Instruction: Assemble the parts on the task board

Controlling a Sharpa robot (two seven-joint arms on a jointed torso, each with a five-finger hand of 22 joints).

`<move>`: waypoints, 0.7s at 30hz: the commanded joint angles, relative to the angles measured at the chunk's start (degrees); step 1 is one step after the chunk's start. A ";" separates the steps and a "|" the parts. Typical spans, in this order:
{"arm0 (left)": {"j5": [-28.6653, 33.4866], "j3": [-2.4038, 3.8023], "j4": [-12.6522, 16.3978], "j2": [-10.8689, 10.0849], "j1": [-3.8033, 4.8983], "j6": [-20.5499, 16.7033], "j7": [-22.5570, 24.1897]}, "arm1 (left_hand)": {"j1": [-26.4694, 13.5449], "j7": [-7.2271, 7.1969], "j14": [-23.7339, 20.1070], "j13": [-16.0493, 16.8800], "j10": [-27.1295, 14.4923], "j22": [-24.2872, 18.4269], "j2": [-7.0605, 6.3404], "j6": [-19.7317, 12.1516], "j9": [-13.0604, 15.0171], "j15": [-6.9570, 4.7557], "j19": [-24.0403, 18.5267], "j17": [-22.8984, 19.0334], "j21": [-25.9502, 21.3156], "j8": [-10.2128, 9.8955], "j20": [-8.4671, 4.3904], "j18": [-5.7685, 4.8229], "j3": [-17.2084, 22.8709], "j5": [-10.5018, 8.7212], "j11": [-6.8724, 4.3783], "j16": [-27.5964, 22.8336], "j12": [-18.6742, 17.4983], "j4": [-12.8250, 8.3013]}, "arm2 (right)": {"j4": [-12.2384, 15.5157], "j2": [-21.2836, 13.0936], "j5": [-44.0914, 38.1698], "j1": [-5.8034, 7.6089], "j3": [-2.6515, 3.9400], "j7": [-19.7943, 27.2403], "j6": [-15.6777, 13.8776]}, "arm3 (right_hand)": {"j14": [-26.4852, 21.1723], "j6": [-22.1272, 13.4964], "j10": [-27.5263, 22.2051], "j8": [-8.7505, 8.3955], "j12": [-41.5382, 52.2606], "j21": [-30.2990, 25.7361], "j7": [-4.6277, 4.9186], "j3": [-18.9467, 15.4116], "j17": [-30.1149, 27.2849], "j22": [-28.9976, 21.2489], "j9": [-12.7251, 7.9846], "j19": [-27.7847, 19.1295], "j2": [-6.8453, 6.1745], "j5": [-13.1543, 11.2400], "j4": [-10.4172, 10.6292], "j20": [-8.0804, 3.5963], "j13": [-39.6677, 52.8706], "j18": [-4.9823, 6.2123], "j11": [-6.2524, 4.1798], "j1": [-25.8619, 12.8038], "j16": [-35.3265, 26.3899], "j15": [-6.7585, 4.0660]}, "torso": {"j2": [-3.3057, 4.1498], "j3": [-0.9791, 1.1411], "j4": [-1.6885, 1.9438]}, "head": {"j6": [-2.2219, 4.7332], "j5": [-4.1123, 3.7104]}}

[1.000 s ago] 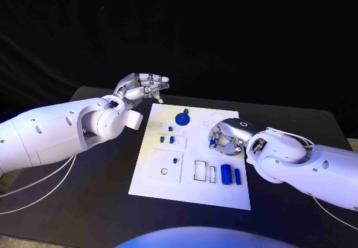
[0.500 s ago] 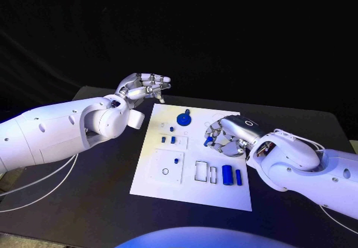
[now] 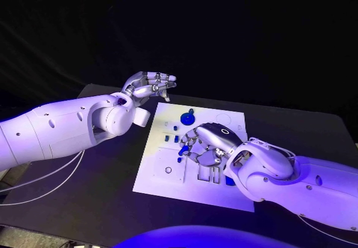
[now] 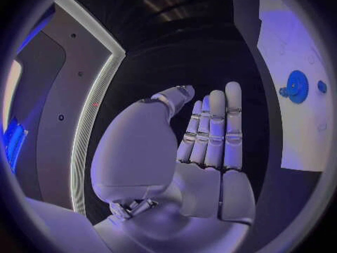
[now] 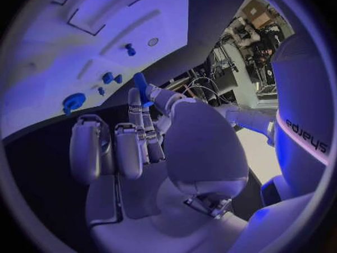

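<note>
The white task board (image 3: pixel 233 120) lies mid-table. My right hand (image 3: pixel 207 145) hovers over its middle and pinches a small blue peg (image 3: pixel 183 150) between thumb and a finger; the right wrist view shows the same peg (image 5: pixel 140 86) at the fingertips. A blue gear disc (image 3: pixel 187 119) sits near the board's far edge, and two small blue parts (image 3: pixel 170 138) stand left of my right hand. My left hand (image 3: pixel 152 83) is raised off the board's far left corner, fingers together (image 4: pixel 214 130), thumb apart, holding nothing.
A rectangular recess with a small ring (image 3: pixel 168 170) sits at the board's near left. A blue cylinder (image 3: pixel 228 181) peeks out under my right wrist. The left wrist view shows the gear (image 4: pixel 296 86) on the board (image 4: pixel 302 135). Black table (image 3: pixel 82 206) surrounds the board.
My right hand has moved left across the board with the blue peg and now mostly covers the cylinders near its right side. The left hand has barely moved.
</note>
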 commanded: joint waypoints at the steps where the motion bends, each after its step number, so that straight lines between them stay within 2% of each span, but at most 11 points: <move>1: 0.56 0.03 -0.10 0.49 0.05 0.88 0.41 | -0.09 0.05 -0.28 0.05 -0.43 0.04 0.30 -0.45 -0.03 0.01 -0.03 -0.09 -0.28 -0.04 0.34 0.34 -0.11 0.38 0.12 0.23 0.31 -0.10 | -0.91 2.09 0.38 -1.11 -0.17 2.12 -0.44 | 3.04 0.53 0.35 0.96 -0.01 0.19 -0.23 0.03 0.01 6.89 1.24 1.60 -0.02 0.35 -0.24 -0.48 0.08 -1.01 0.06 0.53 0.32 -0.41 | -0.11 -0.19 0.07 | -0.15 0.35; 8: 0.59 0.02 -0.19 1.03 0.05 0.99 0.34 | -0.09 0.05 -0.28 0.05 -0.43 0.04 0.30 -0.45 -0.03 0.01 -0.03 -0.09 -0.28 -0.04 0.34 0.34 -0.11 0.38 0.12 0.23 0.31 -0.10 | -3.37 5.34 1.03 -2.95 -0.55 3.00 -0.10 | 3.03 0.44 0.28 0.96 -0.06 0.11 -0.16 0.08 -0.03 6.85 1.27 1.57 -0.03 0.42 -0.31 -0.48 0.07 -1.00 0.10 0.55 0.31 -0.39 | 0.00 -0.10 0.08 | -0.31 0.90; 13: 0.60 0.02 -0.12 1.11 0.05 1.01 0.29 | -0.06 0.06 -0.30 0.07 -0.51 0.05 0.31 -0.49 -0.02 0.01 -0.03 -0.12 -0.28 -0.02 0.34 0.34 -0.09 0.38 0.13 0.25 0.40 -0.13 | -5.06 6.81 0.83 -4.04 -0.71 3.19 0.57 | 3.04 0.37 0.24 0.97 -0.11 0.15 -0.11 0.15 0.01 6.88 1.31 1.58 -0.03 0.48 -0.40 -0.47 0.07 -1.01 0.13 0.60 0.33 -0.37 | 0.09 -0.05 -0.04 | -0.46 1.32; 17: 0.60 0.02 -0.08 1.14 0.05 1.04 0.27 | -0.06 0.06 -0.30 0.07 -0.51 0.05 0.31 -0.49 -0.02 0.01 -0.03 -0.12 -0.28 -0.02 0.34 0.34 -0.09 0.38 0.13 0.25 0.40 -0.13 | -6.06 7.52 0.40 -4.54 -0.82 3.14 1.21 | 3.02 0.30 0.18 0.97 -0.15 0.09 -0.06 0.18 -0.07 6.85 1.33 1.56 -0.06 0.52 -0.47 -0.47 0.06 -0.99 0.17 0.62 0.30 -0.35 | 0.10 0.01 -0.05 | -0.57 1.46; 21: 0.60 0.02 -0.04 1.14 0.05 1.08 0.26 | -0.06 0.06 -0.30 0.07 -0.51 0.05 0.31 -0.49 -0.02 0.01 -0.03 -0.12 -0.28 -0.02 0.34 0.34 -0.09 0.38 0.13 0.25 0.40 -0.13 | -7.30 8.13 -0.33 -4.92 -0.94 2.84 2.06 | 3.02 0.30 0.18 0.97 -0.15 0.09 -0.06 0.18 -0.07 6.85 1.33 1.56 -0.06 0.52 -0.47 -0.47 0.06 -0.99 0.17 0.62 0.30 -0.35 | 0.07 -0.02 -0.04 | -0.71 1.50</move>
